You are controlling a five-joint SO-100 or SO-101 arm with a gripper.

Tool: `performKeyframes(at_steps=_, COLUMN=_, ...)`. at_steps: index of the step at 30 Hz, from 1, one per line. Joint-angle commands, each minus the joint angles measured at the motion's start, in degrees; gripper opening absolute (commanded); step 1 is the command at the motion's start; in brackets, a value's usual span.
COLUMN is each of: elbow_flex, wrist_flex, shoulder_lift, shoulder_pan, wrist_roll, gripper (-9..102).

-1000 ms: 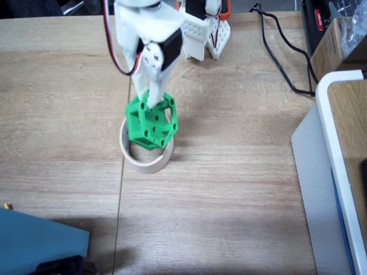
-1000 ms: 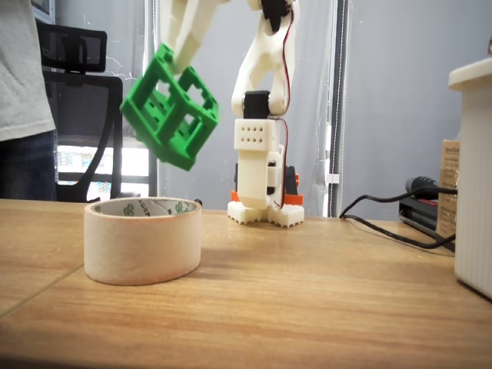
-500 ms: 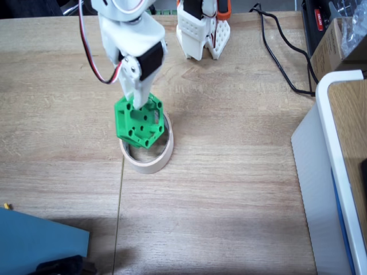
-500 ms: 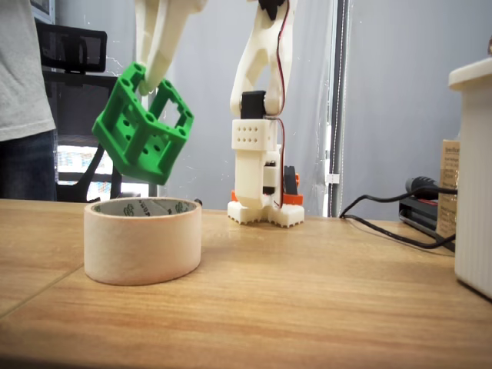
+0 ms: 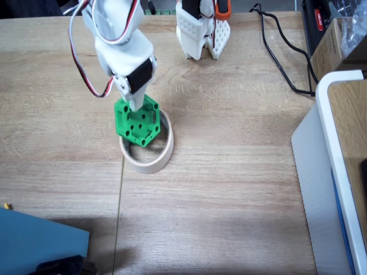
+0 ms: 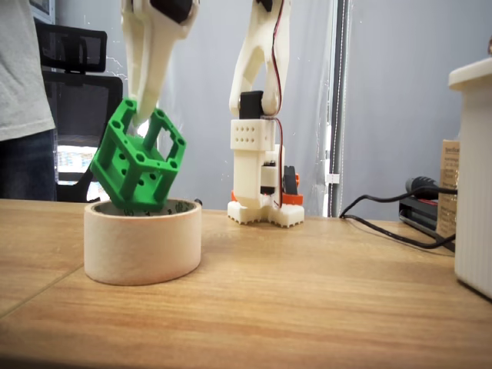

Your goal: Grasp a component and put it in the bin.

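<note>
In both fixed views I see my gripper [image 5: 133, 105] [image 6: 142, 123] clamped on the top of the green component [image 5: 137, 122] [image 6: 138, 166], left of centre in each frame. The component hangs tilted, its lowest corner dipped just inside the masking tape ring [image 5: 150, 162] [image 6: 142, 244] on the wooden table [image 5: 229, 172]; I cannot tell whether it touches the rim
</note>
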Motion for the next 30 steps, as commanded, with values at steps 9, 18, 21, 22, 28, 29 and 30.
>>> performKeyframes(at_steps=9, elbow_flex=-2.6, wrist_flex=-0.8, shoulder_lift=-1.8, shoulder_pan=-0.4, wrist_roll=-0.6, gripper=0)
performKeyframes(at_steps=18, elbow_flex=-2.1, wrist_flex=-0.8, shoulder_lift=-2.3, shoulder_pan=-4.8, wrist_roll=-0.6, gripper=1)
performKeyframes(at_steps=21, elbow_flex=-2.0, wrist_flex=-0.8, shoulder_lift=-2.0, shoulder_pan=-5.4, wrist_roll=-0.6, gripper=3)
performKeyframes(at_steps=22, elbow_flex=-2.0, wrist_flex=-0.8, shoulder_lift=-1.9, shoulder_pan=-5.4, wrist_roll=-0.6, gripper=4)
performKeyframes(at_steps=28, elbow_flex=-2.0, wrist_flex=-0.7, shoulder_lift=-1.7, shoulder_pan=-5.1, wrist_roll=-0.6, gripper=9)
performKeyframes(at_steps=29, elbow_flex=-2.0, wrist_flex=-0.7, shoulder_lift=-1.7, shoulder_pan=-5.0, wrist_roll=-0.6, gripper=10)
performKeyframes(at_steps=30, elbow_flex=-2.0, wrist_flex=-0.7, shoulder_lift=-1.6, shoulder_pan=-4.9, wrist_roll=-0.6, gripper=10)
